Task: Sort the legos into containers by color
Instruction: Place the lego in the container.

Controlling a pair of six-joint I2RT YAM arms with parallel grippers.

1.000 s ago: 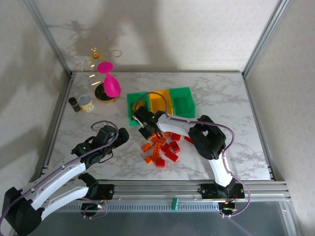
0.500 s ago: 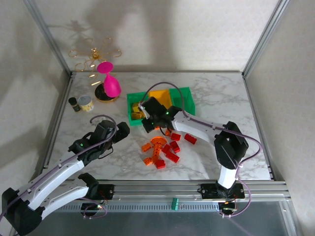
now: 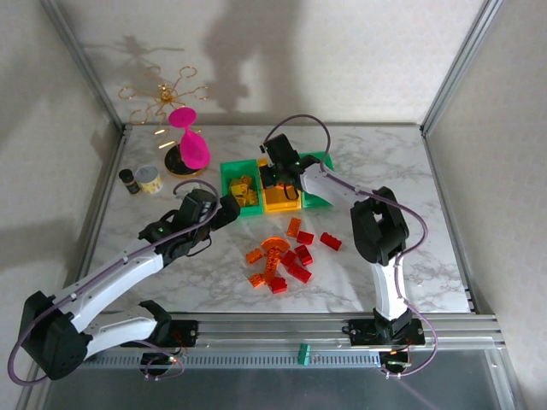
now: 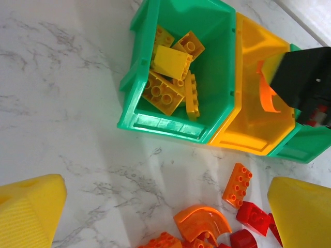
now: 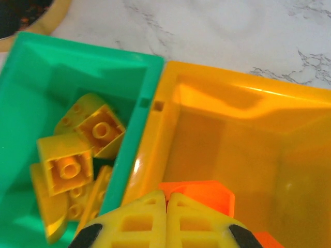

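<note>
The right tool (image 5: pixel 166 199) is closed on an orange curved plastic brick (image 5: pixel 199 192), over the yellow-orange plastic bin (image 5: pixel 243 88). The left tool (image 3: pixel 224 207) is wide open and empty, above the white marble counter (image 3: pixel 145 222). Loose orange and red bricks (image 3: pixel 286 256) lie on this counter. Yellow bricks (image 4: pixel 170 77) lie in the neighbouring green plastic bin (image 4: pixel 155 124).

Containers (image 4: pixel 170 126) and legos (image 4: pixel 164 94) are seen as glossy moulded plastic; the desk (image 4: pixel 62 103) is finished smooth, marble-veined.

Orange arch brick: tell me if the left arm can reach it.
Probably yes: the left gripper hangs open close by, the arch lies uncovered, and the right gripper is off over the orange bin.
</note>
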